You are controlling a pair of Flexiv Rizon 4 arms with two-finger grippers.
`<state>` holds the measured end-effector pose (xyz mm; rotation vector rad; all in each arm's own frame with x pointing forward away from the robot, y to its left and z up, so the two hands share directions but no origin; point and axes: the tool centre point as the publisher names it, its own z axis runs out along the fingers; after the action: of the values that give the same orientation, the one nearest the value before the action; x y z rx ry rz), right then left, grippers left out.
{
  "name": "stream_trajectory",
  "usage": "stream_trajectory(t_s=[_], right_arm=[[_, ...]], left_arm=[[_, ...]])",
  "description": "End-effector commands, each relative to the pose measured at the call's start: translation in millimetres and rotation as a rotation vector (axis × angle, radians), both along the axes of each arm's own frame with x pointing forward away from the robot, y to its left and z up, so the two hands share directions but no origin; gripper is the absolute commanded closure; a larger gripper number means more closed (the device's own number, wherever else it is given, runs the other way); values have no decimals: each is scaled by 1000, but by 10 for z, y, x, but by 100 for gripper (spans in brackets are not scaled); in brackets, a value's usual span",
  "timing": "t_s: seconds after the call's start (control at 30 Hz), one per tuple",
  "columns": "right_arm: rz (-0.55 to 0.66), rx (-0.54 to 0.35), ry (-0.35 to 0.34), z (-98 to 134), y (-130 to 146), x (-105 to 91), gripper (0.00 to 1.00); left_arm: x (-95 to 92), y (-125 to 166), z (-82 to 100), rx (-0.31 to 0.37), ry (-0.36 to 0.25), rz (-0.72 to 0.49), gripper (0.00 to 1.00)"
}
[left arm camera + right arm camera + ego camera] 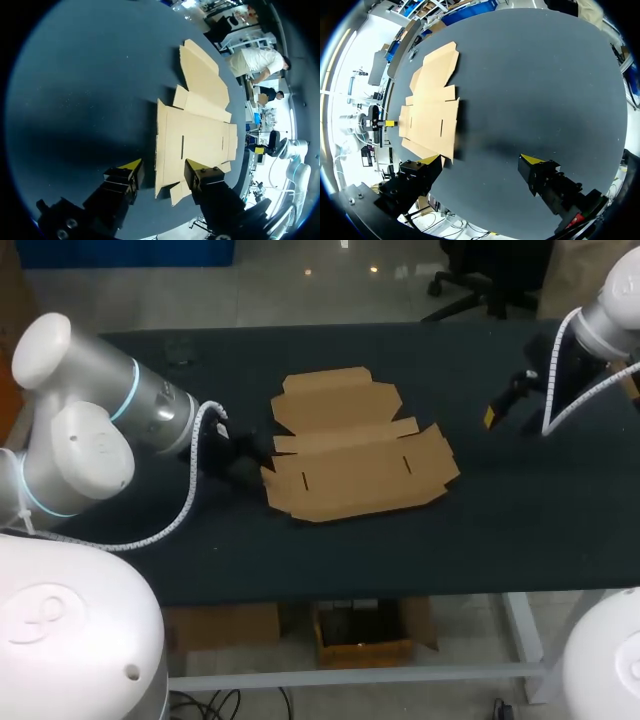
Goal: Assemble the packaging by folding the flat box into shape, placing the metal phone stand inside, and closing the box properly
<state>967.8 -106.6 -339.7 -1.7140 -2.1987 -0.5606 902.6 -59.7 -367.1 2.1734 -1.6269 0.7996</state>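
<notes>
Where the left gripper [162, 167] hangs: low over the black table [75, 100], fingers spread and holding nothing. The nearest edge of the flat cardboard box [200, 135] lies between its yellow tips; contact cannot be told.
Flat cardboard box: unfolded and lying flat on the table, stretching away ahead of the left gripper. Its panels, flaps and slots all show.
Likely handling: light and thin, stiff across each panel but ready to bend at the creases. It would probably slide if pushed from one side only, and its edges could crush under a hard pinch.
Where to take hold: by my judgement, the outer flap or panel edge closest to the left gripper, pinched across its thickness while the other arm steadies the far side.
Right gripper [481, 160]: fingers wide apart and empty, over bare table, with the box well off beyond one finger.
In the way: only open tabletop separates the right gripper from the box. The metal phone stand seems to be the small grey object on the table's far left part, beyond the box.
</notes>
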Motion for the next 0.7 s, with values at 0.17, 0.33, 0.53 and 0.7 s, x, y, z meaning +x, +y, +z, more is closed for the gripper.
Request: stream_trajectory(t_s=[0.17, 0.33, 0.53, 0.7], right_arm=[[-2, -3, 5, 26, -17, -4, 0], [-3, -4, 5, 34, -11, -12, 0], [0, -3, 7, 29, 4, 1, 0], [6, -3, 8, 31, 22, 9, 0]], left_arm=[[98, -42, -168, -25, 2, -39, 53], [117, -50, -206, -32, 3, -60, 54], [131, -85, -251, -63, 8, -87, 56], [156, -129, -273, -70, 13, -101, 65]])
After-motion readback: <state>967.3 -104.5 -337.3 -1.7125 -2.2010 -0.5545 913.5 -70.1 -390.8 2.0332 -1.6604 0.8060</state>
